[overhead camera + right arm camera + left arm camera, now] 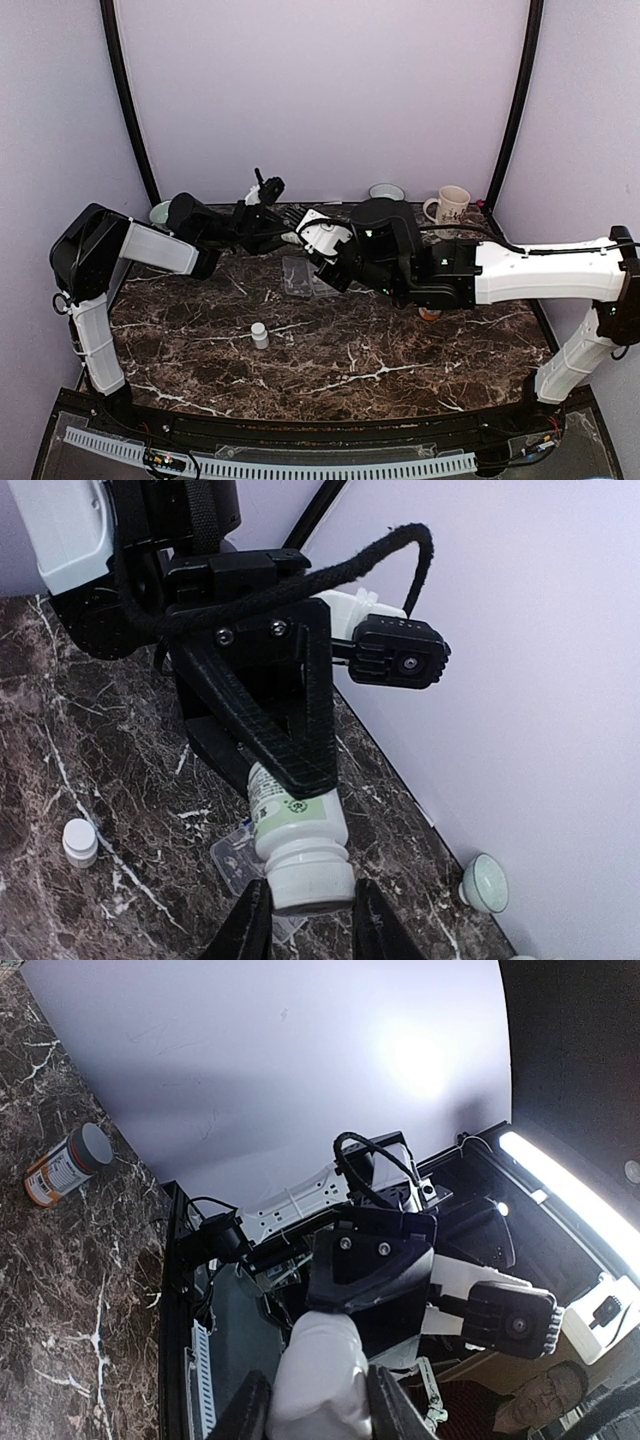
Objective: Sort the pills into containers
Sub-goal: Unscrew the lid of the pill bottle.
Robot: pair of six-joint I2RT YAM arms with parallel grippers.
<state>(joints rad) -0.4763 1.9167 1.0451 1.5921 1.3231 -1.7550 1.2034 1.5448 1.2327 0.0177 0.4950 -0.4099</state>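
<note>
Your two arms stretch forward and inward, elbows out, meeting ahead of their bases with wrists facing each other. Your left gripper and right gripper each clamp one end of the same white bottle.

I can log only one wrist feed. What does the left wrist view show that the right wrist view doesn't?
Only the left wrist view: the orange bottle standing upright on the marble table, and a person's face in the lower right corner.

Only the right wrist view: the clear pill box, a small white bottle standing apart, and a small bowl by the wall.

Both: the held bottle, gripped by the left claw and the right claw at opposite ends.
</note>
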